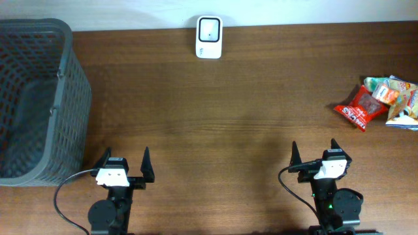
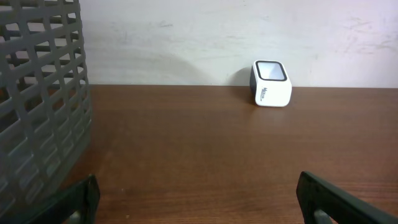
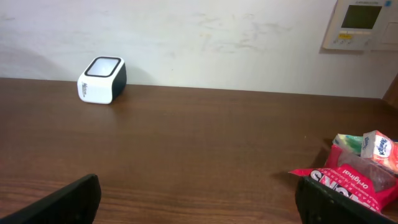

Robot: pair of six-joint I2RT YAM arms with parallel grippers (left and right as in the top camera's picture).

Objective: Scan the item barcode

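Observation:
A white barcode scanner [image 1: 209, 37] with a dark top window stands at the table's far edge by the wall; it also shows as the scanner [image 2: 272, 83] and the scanner [image 3: 102, 79]. A small pile of snack packets [image 1: 379, 103] lies at the far right, a red packet [image 3: 351, 180] foremost. My left gripper [image 1: 124, 165] is open near the front edge, nothing between its fingers [image 2: 81, 199]. My right gripper [image 1: 315, 155] is open too and empty, well short of the packets, with its right finger [image 3: 339, 202] in front of the red packet in the wrist view.
A tall grey mesh basket [image 1: 59, 98] stands at the left edge, close to the left gripper; its wall [image 2: 37, 106] fills the left of that wrist view. Brown wooden tabletop [image 1: 228, 130] stretches between scanner and grippers. A wall control panel [image 3: 360, 23] hangs at upper right.

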